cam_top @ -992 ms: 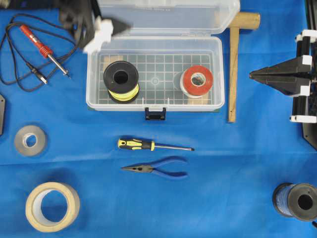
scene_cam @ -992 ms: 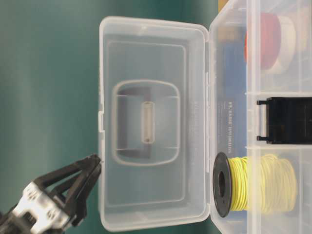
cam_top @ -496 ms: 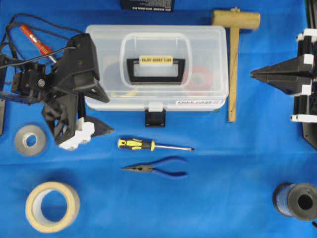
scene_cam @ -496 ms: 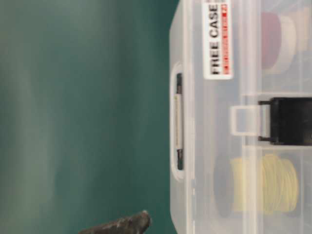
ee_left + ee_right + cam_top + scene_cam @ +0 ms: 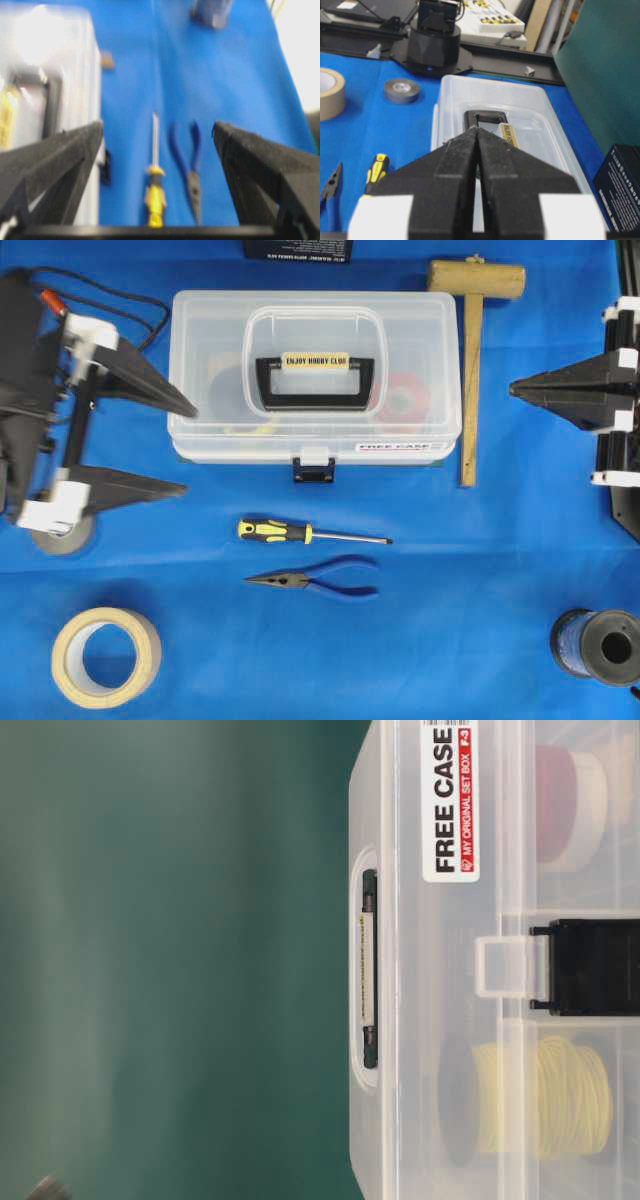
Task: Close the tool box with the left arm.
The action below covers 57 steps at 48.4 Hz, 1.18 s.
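Blue cloth covers the table [image 5: 480, 620]. Going left to right in the overhead view, we note the left gripper [image 5: 185, 448] first, fingers spread wide, gripping nothing, tips pointing right. One fingertip lies at the left end wall of the tool box [image 5: 315, 375]; whether it touches we cannot tell. The box sits just right of that gripper, its long axis running left-right, lid down on the base, black latch [image 5: 313, 471] apparently not snapped up over the lid's tab. Below lie a screwdriver [image 5: 310, 533] and pliers [image 5: 315, 580]. Far right, the right gripper [image 5: 512, 391] rests with fingers pressed together, well apart from the box. We judge the left arm much nearer, the lid closed.
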Available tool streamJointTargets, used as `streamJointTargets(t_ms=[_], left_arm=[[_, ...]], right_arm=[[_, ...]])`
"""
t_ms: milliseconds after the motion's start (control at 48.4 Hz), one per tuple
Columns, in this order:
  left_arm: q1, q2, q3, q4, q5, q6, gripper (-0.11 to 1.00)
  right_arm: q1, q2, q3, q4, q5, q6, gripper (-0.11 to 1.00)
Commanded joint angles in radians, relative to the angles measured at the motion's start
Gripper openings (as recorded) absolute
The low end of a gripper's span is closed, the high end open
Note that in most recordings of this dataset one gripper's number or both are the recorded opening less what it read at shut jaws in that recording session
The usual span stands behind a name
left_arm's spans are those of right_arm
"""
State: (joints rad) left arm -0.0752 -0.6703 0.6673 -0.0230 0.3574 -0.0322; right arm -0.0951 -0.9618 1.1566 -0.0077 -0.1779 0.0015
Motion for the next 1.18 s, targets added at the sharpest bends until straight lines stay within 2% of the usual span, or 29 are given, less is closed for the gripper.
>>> streamJointTargets(t_ms=[0,207,599,847,1157], left_arm=[[0.012,-0.072,0.035,0.002,-0.069,0.032,0.89],[0.040,-0.230,0.215,0.000,-0.201,0.060,0.89],[0.029,-0.419,0.620,-0.017,-0.479,0.041,0.89],[0.006,-0.445,0.707,-0.018,-0.511,0.025,0.89],[0.006,-0.451,0.733,-0.018,-0.518,0.023,0.87]], right_arm=[[0.000,0.000,-0.025,0.000,-0.009,0.002,0.00],[0.005,-0.005,-0.026,0.000,-0.009,0.000,0.00],[0.008,-0.009,-0.026,-0.002,-0.011,0.000,0.00],[0.008,-0.012,-0.026,-0.002,-0.006,-0.002,0.00],[0.008,-0.011,-0.026,0.000,-0.005,-0.003,0.00]])
